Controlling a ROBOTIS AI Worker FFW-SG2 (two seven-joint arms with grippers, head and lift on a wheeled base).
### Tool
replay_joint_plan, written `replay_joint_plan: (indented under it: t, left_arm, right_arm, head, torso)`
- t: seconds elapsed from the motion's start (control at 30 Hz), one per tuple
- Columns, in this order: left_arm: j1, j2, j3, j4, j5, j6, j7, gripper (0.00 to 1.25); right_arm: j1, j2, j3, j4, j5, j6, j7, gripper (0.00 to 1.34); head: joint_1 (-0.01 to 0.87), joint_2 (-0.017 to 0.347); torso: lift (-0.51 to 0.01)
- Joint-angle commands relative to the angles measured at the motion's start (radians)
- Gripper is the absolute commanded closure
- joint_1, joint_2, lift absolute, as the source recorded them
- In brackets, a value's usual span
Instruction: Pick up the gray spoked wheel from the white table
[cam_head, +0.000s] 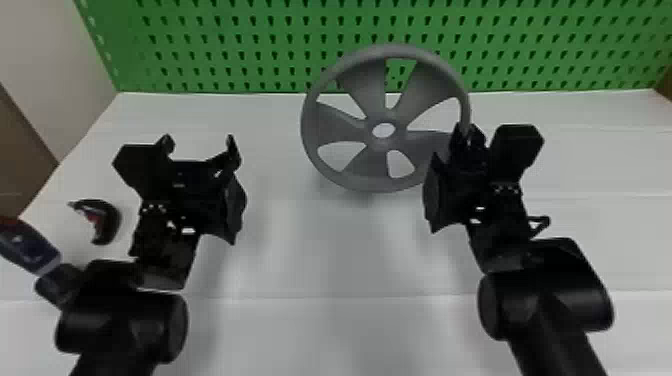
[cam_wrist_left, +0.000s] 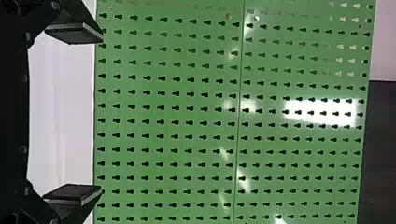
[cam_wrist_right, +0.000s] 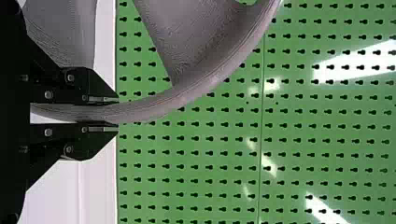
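Note:
My right gripper (cam_head: 467, 135) is closed on the right side of the gray spoked wheel's rim (cam_head: 387, 185) in the head view. The wheel is held upright, its spokes facing the camera, and a soft shadow lies below it on the white table (cam_head: 320, 260). In the right wrist view, the right gripper (cam_wrist_right: 116, 114) pinches the wheel's rim (cam_wrist_right: 187, 95) between both fingers. On the left, my left gripper (cam_head: 200, 145) stands apart from the wheel with its fingers spread. Nothing is between the fingers of the left gripper (cam_wrist_left: 100, 114) in the left wrist view.
A green pegboard (cam_head: 240, 45) rises behind the table. Left of my left arm lie a small dark curved object with red inside (cam_head: 107, 220) and a blue and black tool-like item (cam_head: 30, 247). A pale wall (cam_head: 55, 55) borders the table's left side.

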Motion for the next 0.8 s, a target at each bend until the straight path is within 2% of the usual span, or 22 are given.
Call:
replay_joint_plan:
  t: [0.0,0.17,0.37,0.77]
  left_arm:
    - [0.000,-0.002,0.000,0.000,-0.001,0.000,0.000,0.15]
    - [0.002,-0.009,0.009,0.000,-0.003,-0.002,0.002,0.15]
    - [0.006,-0.020,0.003,0.000,-0.001,0.000,0.045,0.15]
    - [0.012,-0.021,0.006,-0.006,0.011,-0.014,0.049,0.15]
  right_arm:
    - [-0.001,0.000,0.000,0.000,0.000,0.000,0.000,1.10]
    - [-0.001,0.001,0.000,0.000,0.001,0.000,0.000,1.10]
    - [-0.001,0.001,-0.004,0.000,0.001,0.000,0.000,1.10]
    - [-0.003,0.003,-0.007,0.000,0.003,0.000,0.000,1.10]
  head:
    - [0.806,0.044]
    - [0.806,0.044]
    - [0.806,0.044]
    - [0.806,0.044]
  torso:
    - [-0.098]
    - [-0.098]
    - [-0.098]
    - [-0.098]
